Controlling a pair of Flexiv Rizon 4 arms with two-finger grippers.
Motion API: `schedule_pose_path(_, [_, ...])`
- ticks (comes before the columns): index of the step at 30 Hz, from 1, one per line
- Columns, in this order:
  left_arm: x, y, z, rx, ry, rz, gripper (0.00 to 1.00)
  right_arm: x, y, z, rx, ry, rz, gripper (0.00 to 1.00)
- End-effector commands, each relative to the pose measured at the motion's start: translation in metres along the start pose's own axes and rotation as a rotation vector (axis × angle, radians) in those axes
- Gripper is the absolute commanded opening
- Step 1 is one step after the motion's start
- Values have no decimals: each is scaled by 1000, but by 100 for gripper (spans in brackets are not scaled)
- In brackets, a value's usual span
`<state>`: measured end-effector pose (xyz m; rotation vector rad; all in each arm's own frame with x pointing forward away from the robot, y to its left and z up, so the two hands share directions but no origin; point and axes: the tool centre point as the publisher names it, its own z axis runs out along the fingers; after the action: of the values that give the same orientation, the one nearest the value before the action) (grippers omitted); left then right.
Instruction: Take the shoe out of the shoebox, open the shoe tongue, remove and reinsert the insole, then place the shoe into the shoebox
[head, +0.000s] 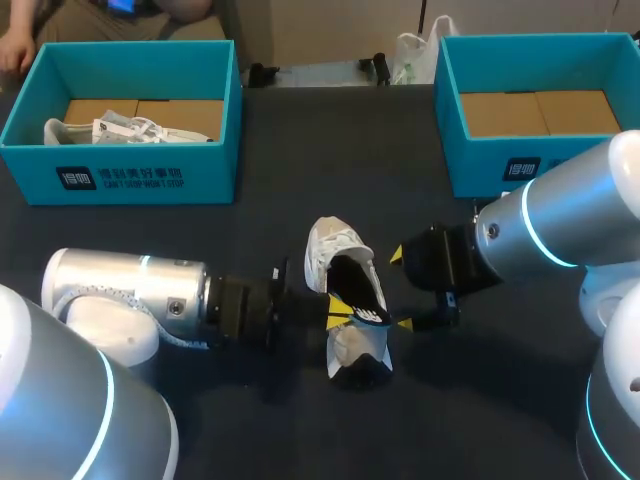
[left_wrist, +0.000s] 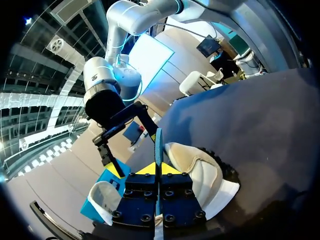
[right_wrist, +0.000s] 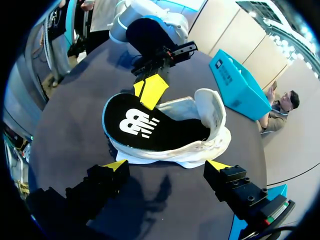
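The dark table (head: 250, 240) carries everything. My left arm (head: 130, 290) comes in low across it from the left, and my right arm (head: 560, 225) comes in from the right; the two meet near the table's middle.

Two teal shoeboxes stand open at the far side, well apart. The left shoebox (head: 130, 175) holds a white shoe (head: 110, 130) lying on its cardboard floor. The right shoebox (head: 480, 165) shows only its cardboard floor.

The task's shoe (head: 335, 245) is out of the box and lies on the table between the two arms. It is white, and its opening faces the right wrist camera (right_wrist: 212, 112).

The black insole (head: 360, 285) bears a white logo. It sits partly inside the shoe, with its near end raised and sticking out over the shoe's side (right_wrist: 145, 127). In the left wrist view it shows edge-on as a thin blade (left_wrist: 158, 147).

The left gripper (head: 340, 310) is pinched onto the insole's edge, its yellow tips pressed against it from both sides (right_wrist: 150, 90) (left_wrist: 156, 170).

The right gripper (head: 400, 290) is spread wide just beside the shoe. The shoe's side lies ahead of the gap between the tips (right_wrist: 166, 165), and neither tip clearly touches it.
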<state>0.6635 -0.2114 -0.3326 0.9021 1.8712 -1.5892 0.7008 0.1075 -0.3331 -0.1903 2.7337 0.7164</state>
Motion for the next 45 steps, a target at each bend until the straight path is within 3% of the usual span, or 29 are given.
schedule_pose_path(1, [-2, 10, 3, 1, 19, -4, 0, 1, -1, -1, -3, 1, -1, 100])
schedule_pose_path(12, [-6, 36, 0, -19, 70, 36, 0, 1, -1, -1, -3, 1, -1, 100])
schedule_pose_path(18, [-6, 31, -5, -13, 59, 27, 0, 1, -1, -1, -3, 1, -1, 100])
schedule_pose_path(19, [-6, 28, -6, -8, 55, 24, 7, 1, -1, -1, -3, 1, -1, 100])
schedule_pose_path(20, [-7, 25, -7, -5, 54, 22, 27, 1, -1, -1, -3, 1, -1, 100])
schedule_pose_path(23, [-8, 16, -9, 14, 43, 22, 33, 1, -1, -1, -3, 1, -1, 100])
schedule_pose_path(29, [-7, 8, -5, 37, 42, 15, 25, 1, -1, -1, -3, 1, -1, 100])
schedule_pose_path(32, [-2, 8, -1, 41, 62, 13, 13, 1, -1, -1, -3, 1, -1, 100])
schedule_pose_path(33, [-1, 8, 0, 39, 67, 12, 1, 1, -1, -1, -3, 1, -1, 100])
schedule_pose_path(45, [11, 22, -5, 6, 106, -11, 0, 1, -1, -1, -3, 1, -1, 100])
